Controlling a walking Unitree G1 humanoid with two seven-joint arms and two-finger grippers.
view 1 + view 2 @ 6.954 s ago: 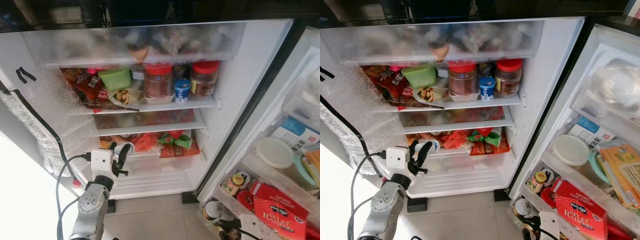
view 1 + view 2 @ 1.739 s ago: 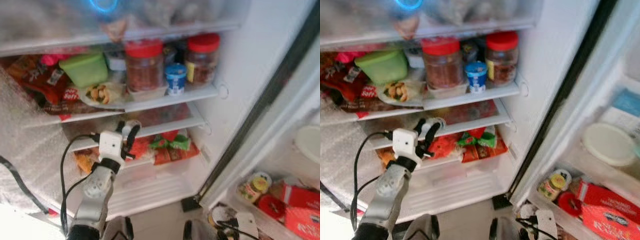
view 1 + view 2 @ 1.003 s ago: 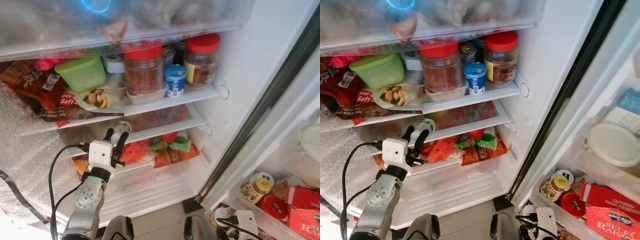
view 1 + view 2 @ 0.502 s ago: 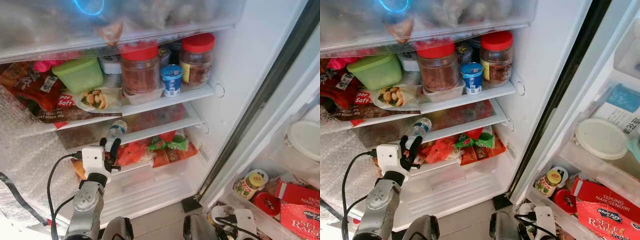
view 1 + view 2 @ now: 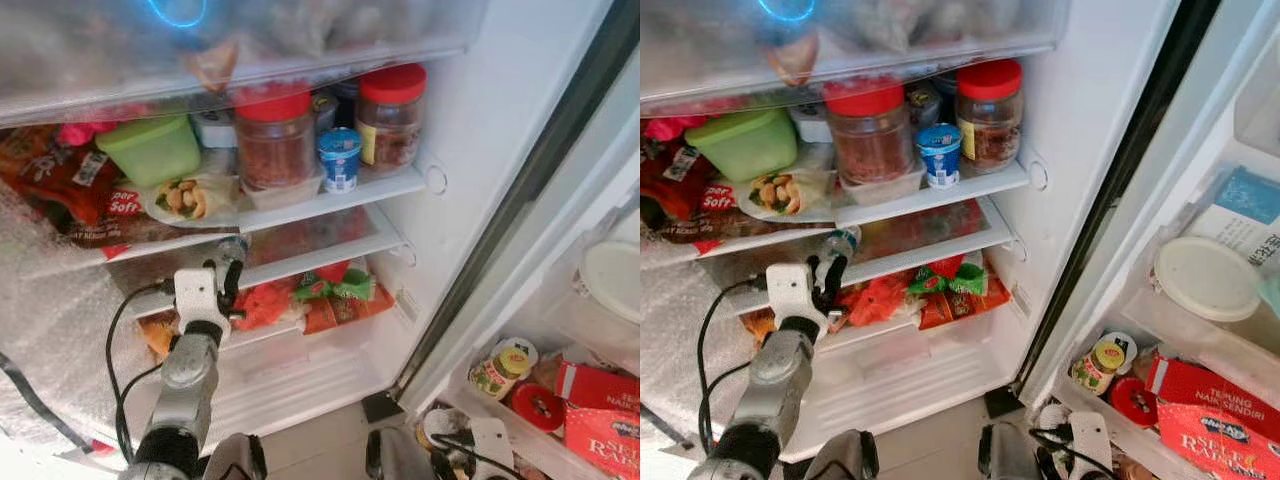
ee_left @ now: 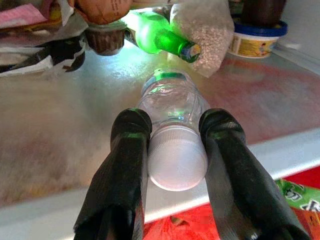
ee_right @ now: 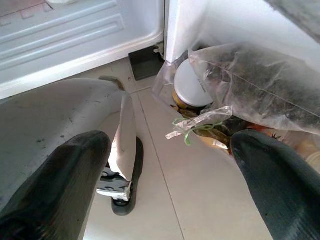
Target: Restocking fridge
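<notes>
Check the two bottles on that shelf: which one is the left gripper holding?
The clear plastic bottle with the white cap, in the left gripper; the green glass bottle lies free behind it.

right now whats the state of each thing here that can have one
fridge door: open
water bottle: capped, lying on its side on the shelf, held at the neck
left gripper: shut on the water bottle
right gripper: fingers open, holding nothing, low by the floor
green bottle: lying on its side, capped
red-lidded jars: upright, lids on
</notes>
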